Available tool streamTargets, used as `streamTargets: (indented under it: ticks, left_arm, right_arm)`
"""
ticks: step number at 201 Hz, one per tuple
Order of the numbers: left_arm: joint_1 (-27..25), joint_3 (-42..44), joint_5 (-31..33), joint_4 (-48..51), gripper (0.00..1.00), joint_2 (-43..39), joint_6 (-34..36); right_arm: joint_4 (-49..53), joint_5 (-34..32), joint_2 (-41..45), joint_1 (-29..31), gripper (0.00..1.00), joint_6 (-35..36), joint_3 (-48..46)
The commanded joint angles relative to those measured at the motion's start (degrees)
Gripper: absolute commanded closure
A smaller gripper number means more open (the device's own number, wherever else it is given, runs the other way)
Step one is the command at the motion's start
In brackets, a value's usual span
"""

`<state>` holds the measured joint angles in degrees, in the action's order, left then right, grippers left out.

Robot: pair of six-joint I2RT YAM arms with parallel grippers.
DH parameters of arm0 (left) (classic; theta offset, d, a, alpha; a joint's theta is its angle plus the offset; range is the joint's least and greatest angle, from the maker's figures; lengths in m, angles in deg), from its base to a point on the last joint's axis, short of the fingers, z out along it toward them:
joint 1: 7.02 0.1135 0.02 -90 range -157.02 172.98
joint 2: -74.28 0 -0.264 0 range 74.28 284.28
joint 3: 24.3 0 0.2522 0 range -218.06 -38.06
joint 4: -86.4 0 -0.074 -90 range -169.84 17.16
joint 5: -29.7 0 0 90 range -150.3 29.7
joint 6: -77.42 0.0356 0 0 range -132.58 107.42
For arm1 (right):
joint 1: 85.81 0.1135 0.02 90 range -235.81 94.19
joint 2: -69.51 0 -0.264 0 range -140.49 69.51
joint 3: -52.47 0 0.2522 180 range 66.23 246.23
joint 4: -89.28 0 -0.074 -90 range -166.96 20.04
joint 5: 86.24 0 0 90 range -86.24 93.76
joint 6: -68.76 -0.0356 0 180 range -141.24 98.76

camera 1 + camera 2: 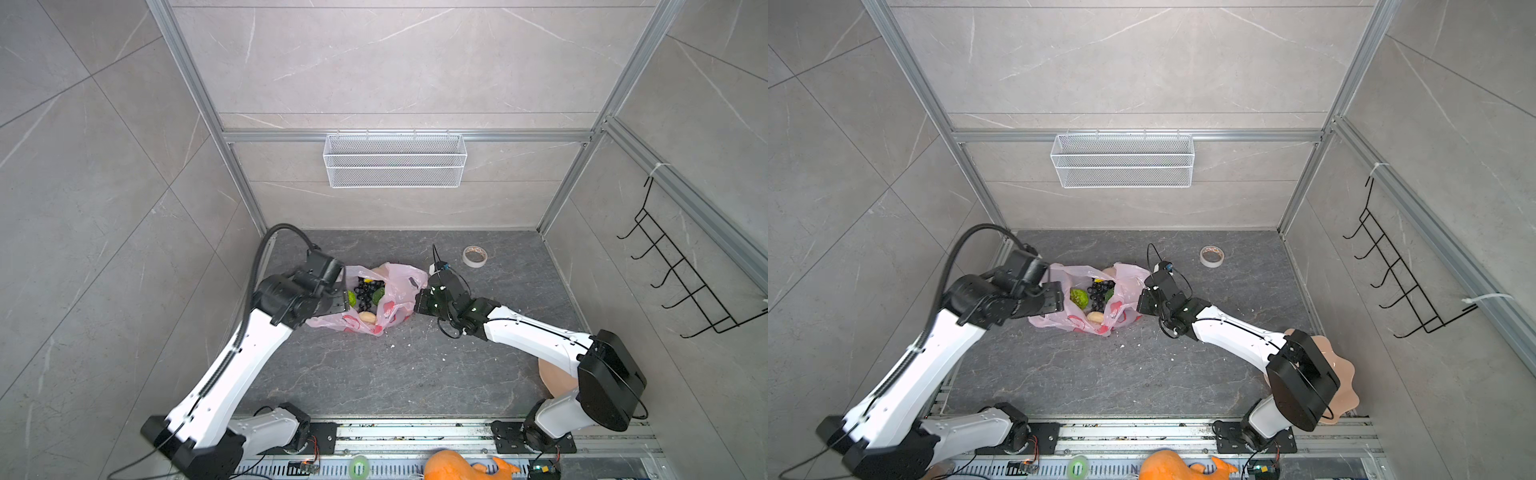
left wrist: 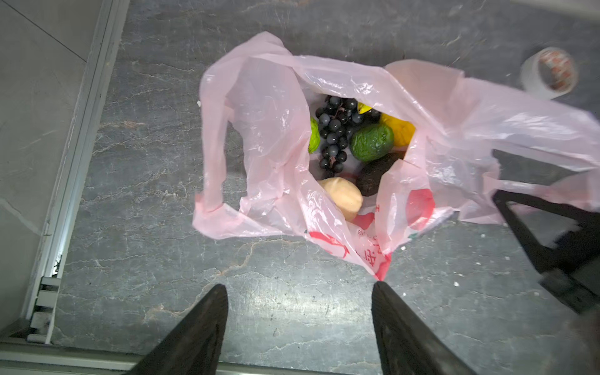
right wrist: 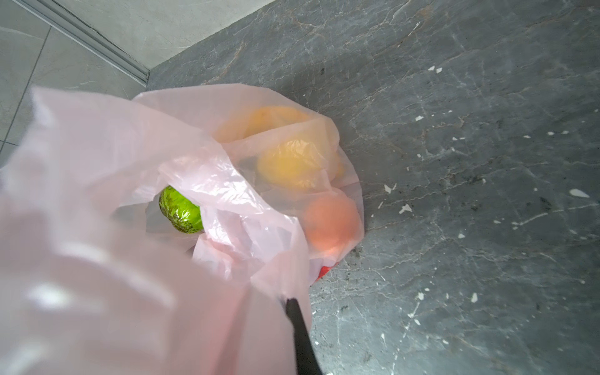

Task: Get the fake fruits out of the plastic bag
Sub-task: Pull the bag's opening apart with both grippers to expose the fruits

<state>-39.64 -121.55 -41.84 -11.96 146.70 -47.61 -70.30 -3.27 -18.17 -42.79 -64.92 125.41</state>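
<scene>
Pink plastic bag (image 1: 401,276) sits on the dark tabletop (image 1: 415,374) between both arms, mouth up, with the fake fruits (image 1: 368,293) all inside it. Right gripper (image 2: 496,175) is clamped on the rim film on its own side, so that side is drawn taut. Left gripper (image 2: 298,285) is spread wide and empty, just short of the opposite rim, so my left arm is the free one for the pick. The mouth lies straight ahead of its fingertips. Grape bunch (image 2: 334,133) sits mid-opening (long axis roughly along my reach, so I judge the fingers would close across it).
</scene>
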Motion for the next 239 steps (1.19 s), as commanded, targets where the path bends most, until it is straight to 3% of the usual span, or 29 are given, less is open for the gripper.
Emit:
streamTargets:
  ticks: [1, 39, 74, 88, 118, 150, 179, 203, 239]
  left_arm:
    - [-0.7, -2.6, 4.7, -0.9, 0.25, 5.3, -0.6]
    - [-0.6, -4.0, 9.4, -0.3, 0.16, 16.5, -1.0]
    - [1.9, -4.0, 11.5, -1.1, 0.15, 24.0, -1.4]
    - [3.8, -3.2, 10.7, -2.7, 0.20, 25.8, -0.8]
    - [5.6, -2.1, 8.9, -5.3, 0.46, 27.2, -0.2]
    - [8.7, 4.3, 0.8, -14.5, 0.83, 18.9, 1.1]
    - [16.4, 15.9, -12.9, -29.3, 1.00, 5.1, 1.8]
    - [22.6, 24.5, -21.4, -38.1, 1.00, -4.3, -0.4]
    - [26.0, 30.8, -24.4, -41.6, 1.00, -9.2, -1.6]
  right_arm:
    - [1.8, -1.6, 1.6, 0.5, 1.00, 1.2, 0.9]
    - [2.7, -3.0, 3.2, 0.5, 1.00, 2.1, 0.6]
    - [2.9, -3.3, 4.2, 0.5, 1.00, 2.6, 0.1]
    - [3.1, -3.7, 4.6, 0.5, 1.00, 2.8, -0.1]
    - [4.0, -4.9, 5.7, 0.2, 1.00, 3.3, -0.6]
    - [5.0, -1.9, 7.2, -4.9, 1.00, 4.0, -1.1]
    - [4.8, 4.0, 7.4, -9.9, 1.00, 5.6, -0.8]
    - [-0.2, 13.6, 6.7, -15.7, 1.00, 3.5, -3.5]
    - [-9.4, 21.8, 0.2, -21.3, 1.00, -1.4, -8.9]
